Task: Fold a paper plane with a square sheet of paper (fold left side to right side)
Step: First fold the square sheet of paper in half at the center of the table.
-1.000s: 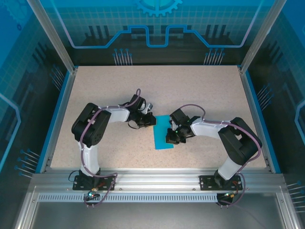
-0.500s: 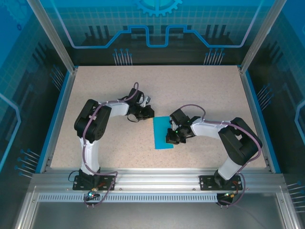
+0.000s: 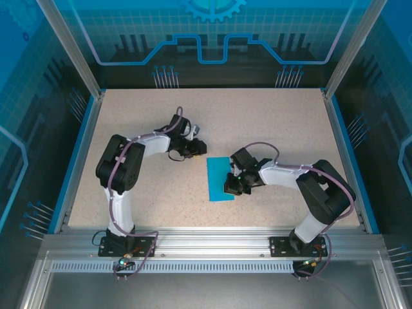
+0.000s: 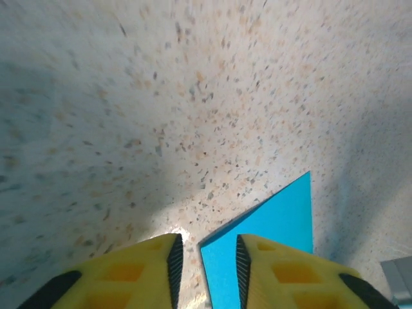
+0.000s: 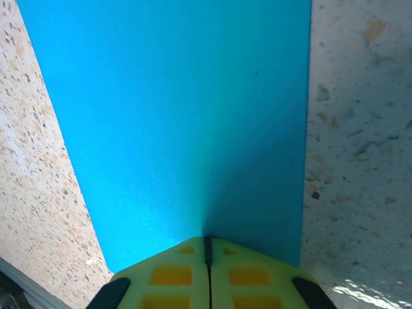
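the table carries the paper, a flat rectangle just 6 o'clock of centre. its 4 o'clock edge is hidden under the right gripper, whose fingers are closed together, tips on the paper. the left gripper, at the paper's 11 o'clock, is slightly parted and empty.

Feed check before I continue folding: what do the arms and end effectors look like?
The left arm and right arm have black joint housings, white links and a purple-grey cable looping alongside. The left end effector and right end effector are yellow with black trim.
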